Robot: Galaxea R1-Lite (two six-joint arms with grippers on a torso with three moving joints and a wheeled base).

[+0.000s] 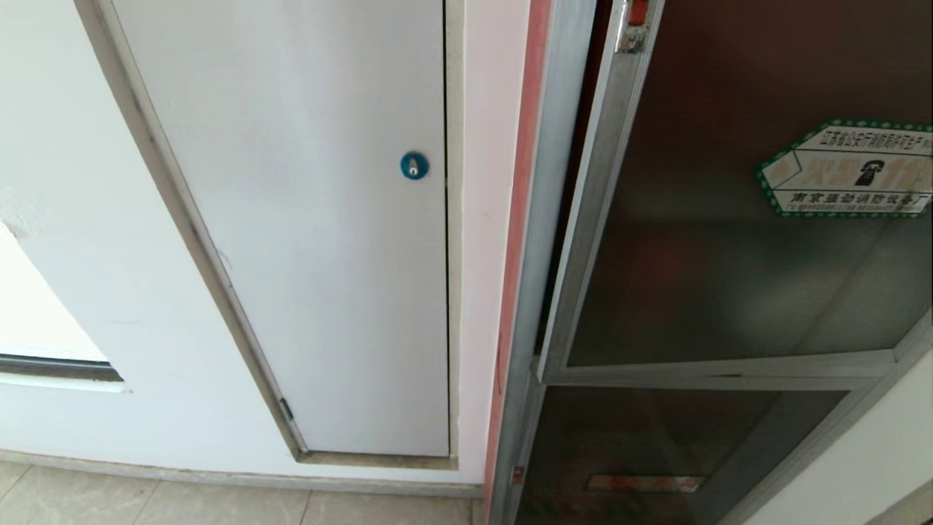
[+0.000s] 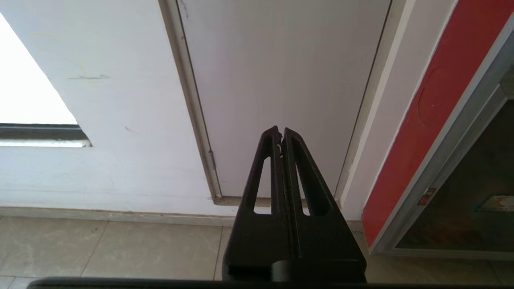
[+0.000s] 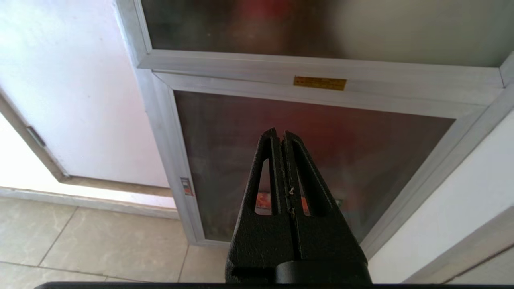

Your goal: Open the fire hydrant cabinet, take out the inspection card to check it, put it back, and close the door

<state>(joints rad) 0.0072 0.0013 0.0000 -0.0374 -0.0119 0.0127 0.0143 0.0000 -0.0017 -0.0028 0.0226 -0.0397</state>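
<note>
The door (image 1: 729, 240) of the fire hydrant cabinet (image 1: 528, 292) stands upright and slightly ajar at the robot's right, nearer the right pincer (image 3: 280, 134); both it and the left pincer (image 2: 280, 131) are closed, empty, well apart from it.

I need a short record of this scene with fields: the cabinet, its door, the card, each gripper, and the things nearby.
cabinet: fire hydrant cabinet, silver frame, red edge strip on its side
door: door of dark glass with a green-edged sticker; seems slightly ajar at its left edge
card: inspection card not visible
left gripper: left gripper shut, empty, facing the white panel
right gripper: right gripper shut, empty, facing the lower glass panel
nearby: blue lock on the white panel, tiled floor
</note>
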